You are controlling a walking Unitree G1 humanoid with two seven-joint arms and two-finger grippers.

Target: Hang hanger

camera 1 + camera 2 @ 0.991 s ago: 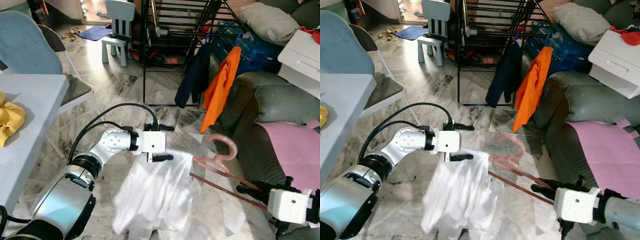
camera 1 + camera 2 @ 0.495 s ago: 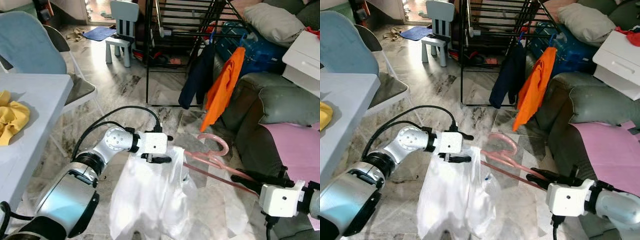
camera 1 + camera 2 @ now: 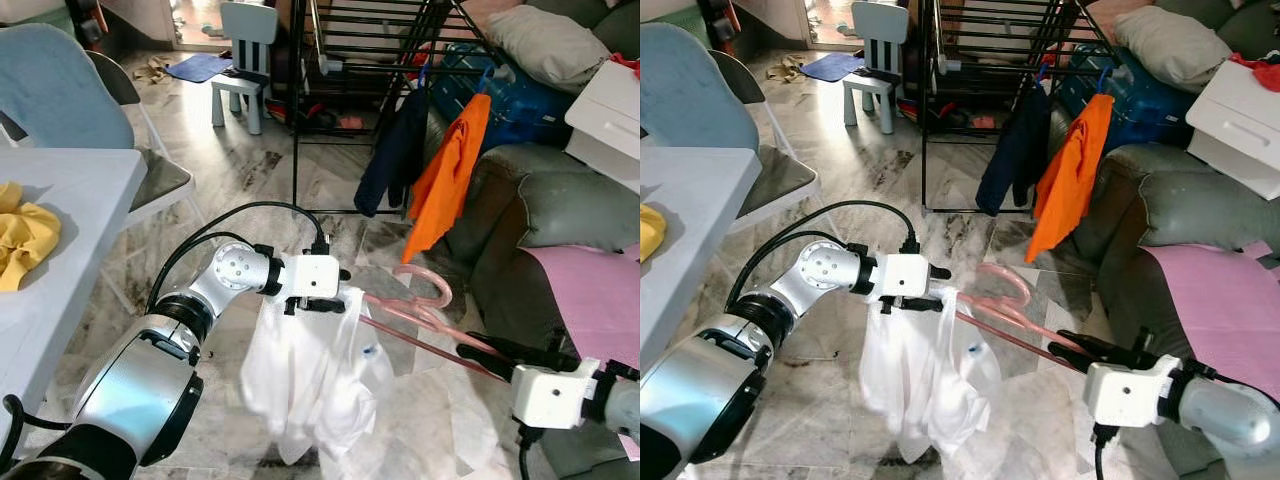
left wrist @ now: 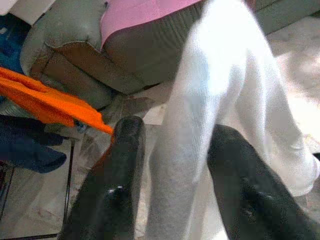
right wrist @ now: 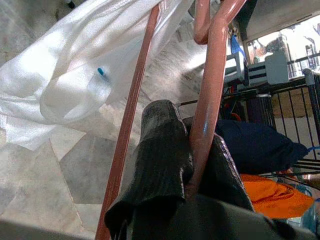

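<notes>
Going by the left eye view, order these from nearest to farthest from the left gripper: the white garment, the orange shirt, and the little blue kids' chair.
1. White garment: between the open fingers of the left gripper, hanging below it.
2. Orange shirt: hanging on the rack, ahead and to the right.
3. Kids' chair: far back on the floor.

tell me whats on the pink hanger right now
A white garment hangs from the far end of the pink hanger, between the open fingers of the left gripper. The right gripper clamps the other end. The fabric hides the hanger's far tip.
</notes>
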